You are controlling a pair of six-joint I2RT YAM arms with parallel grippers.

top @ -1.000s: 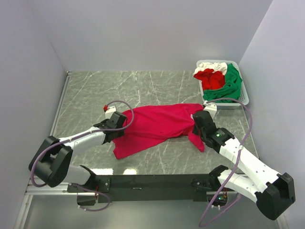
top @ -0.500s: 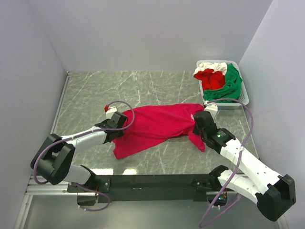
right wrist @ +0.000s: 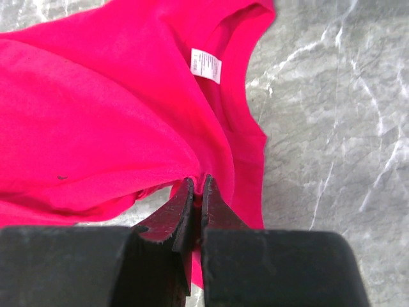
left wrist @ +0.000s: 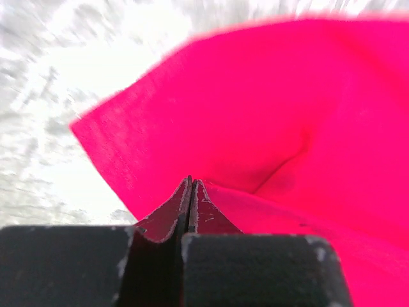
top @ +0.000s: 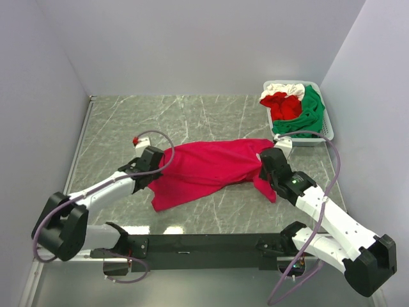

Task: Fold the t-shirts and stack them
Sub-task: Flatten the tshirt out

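- Grey marbled desk (top: 192, 118) between pale walls; white basket (top: 328, 128) at the far right corner, heaped with green, red and white shirts (top: 294, 105).
- Crimson shirt (top: 211, 167) lying rumpled mid-desk, collar end to the right, label (right wrist: 206, 65) showing.
- Left end effector (left wrist: 192, 187) clenched on the crimson shirt's left edge, cloth pinched between its tips.
- Right end effector (right wrist: 197, 187) clenched on a gathered fold below the collar.
- Step in hand, by the look of it: spreading the crimson shirt flat; no fold made, no stack begun.
- Next move, likely: draw the two ends apart and lift a little to pull out wrinkles, without letting thin cloth slip from either grip.
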